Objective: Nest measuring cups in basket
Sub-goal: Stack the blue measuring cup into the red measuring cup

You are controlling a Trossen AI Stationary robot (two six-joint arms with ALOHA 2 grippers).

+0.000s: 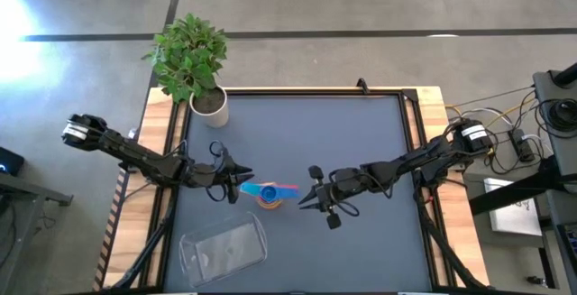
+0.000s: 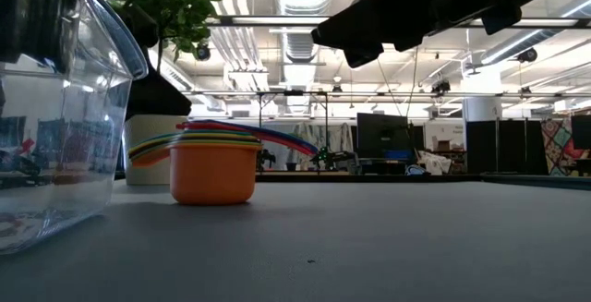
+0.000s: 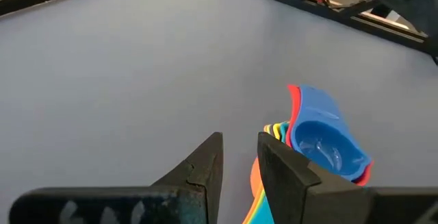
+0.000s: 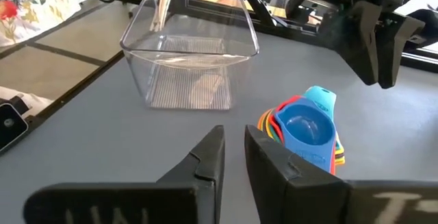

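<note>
On the dark table (image 1: 361, 133), largest to smallest: clear basket (image 1: 223, 246) near the front edge, left of centre, with no cup inside; potted plant (image 1: 191, 59) at the far-left corner; left gripper (image 1: 242, 185) and right gripper (image 1: 305, 198), each with jaws nearly together and holding nothing, flanking the measuring cups (image 1: 270, 193), which stand nested, orange outermost and blue on top, beyond the basket.
</note>
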